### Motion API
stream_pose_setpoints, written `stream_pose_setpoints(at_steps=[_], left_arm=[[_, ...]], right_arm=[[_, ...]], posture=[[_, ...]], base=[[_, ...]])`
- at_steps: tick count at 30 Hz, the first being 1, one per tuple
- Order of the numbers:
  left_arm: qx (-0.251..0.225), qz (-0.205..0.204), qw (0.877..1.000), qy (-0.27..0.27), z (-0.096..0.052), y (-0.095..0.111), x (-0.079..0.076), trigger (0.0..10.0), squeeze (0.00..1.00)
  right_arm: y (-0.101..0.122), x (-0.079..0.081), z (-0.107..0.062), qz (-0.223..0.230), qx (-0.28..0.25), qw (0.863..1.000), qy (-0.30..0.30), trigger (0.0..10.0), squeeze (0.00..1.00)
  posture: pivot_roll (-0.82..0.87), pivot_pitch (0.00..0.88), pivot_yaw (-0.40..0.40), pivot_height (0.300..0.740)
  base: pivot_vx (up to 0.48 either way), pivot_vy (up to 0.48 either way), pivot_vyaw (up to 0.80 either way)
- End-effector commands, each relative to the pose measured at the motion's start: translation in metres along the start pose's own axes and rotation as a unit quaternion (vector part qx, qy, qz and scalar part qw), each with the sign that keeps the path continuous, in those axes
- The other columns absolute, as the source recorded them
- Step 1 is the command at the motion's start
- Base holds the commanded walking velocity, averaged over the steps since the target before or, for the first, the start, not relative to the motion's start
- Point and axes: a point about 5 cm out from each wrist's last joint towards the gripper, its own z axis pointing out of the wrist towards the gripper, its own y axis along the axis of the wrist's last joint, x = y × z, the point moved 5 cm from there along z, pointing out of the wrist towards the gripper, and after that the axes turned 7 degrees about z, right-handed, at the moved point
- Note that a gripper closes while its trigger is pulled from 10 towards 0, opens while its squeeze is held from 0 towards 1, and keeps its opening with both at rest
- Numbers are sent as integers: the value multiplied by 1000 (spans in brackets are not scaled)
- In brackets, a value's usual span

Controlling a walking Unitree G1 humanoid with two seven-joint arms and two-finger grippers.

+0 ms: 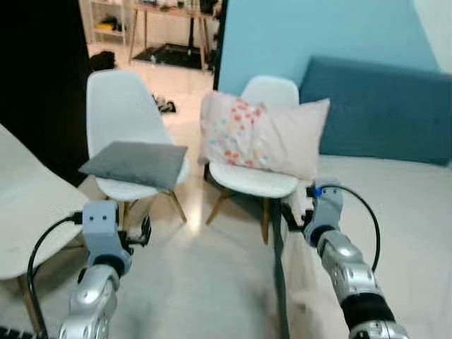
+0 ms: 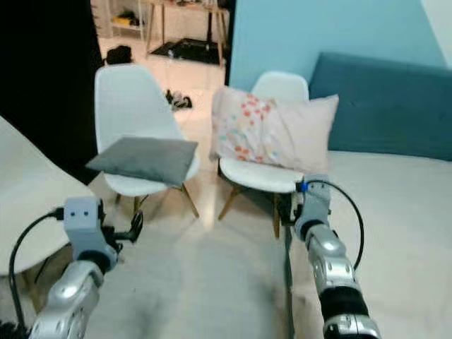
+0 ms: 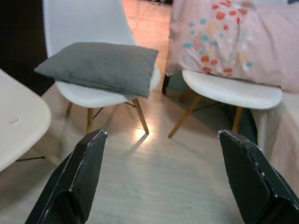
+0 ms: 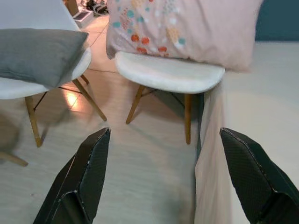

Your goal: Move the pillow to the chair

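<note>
A pink pillow (image 1: 265, 138) with coloured dots stands on the right white chair (image 1: 256, 183), leaning against its backrest. A grey pillow (image 1: 134, 164) lies flat on the seat of the left white chair (image 1: 116, 106). My left gripper (image 3: 162, 134) is held low in front of the left chair, open and empty. My right gripper (image 4: 164, 131) is open too, with nothing between its fingers; it hovers near the bed's corner, just short of the right chair's seat. Neither gripper touches a pillow.
A bed (image 1: 395, 212) with a pale cover fills the right side, backed by a blue headboard (image 1: 381, 113). A white curved seat (image 1: 28, 205) stands close at the left. Light floor (image 1: 212, 261) runs between me and the chairs. A table stands in the far room.
</note>
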Motion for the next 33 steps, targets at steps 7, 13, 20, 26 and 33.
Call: stream_pose_setpoints(at_steps=[7,13,20,26,33], left_arm=[[0,-16,1000,-9,2,-1,-5,10000,0],[1,-19,1000,-12,2,-2,-5,10000,0],[1,-19,1000,-14,3,-2,-5,10000,0],[0,-21,1000,-14,4,-1,-5,10000,0],[-2,-23,1000,-15,4,0,-5,10000,0]], right_arm=[[-3,-3,0,-3,9,1000,-8,10000,0],[-5,-3,-1,-1,12,1000,-8,10000,0],[-5,-2,0,0,13,1000,-6,10000,0],[-5,-1,1,1,14,1000,-4,10000,0],[-4,-1,1,0,14,1000,-1,10000,0]], posture=[[62,0,-73,740],[61,0,-71,740],[62,0,-71,740],[62,0,-74,740],[62,0,-76,740]], base=[[0,0,-759],[0,0,-756],[0,0,-756],[0,0,-756],[0,0,-756]])
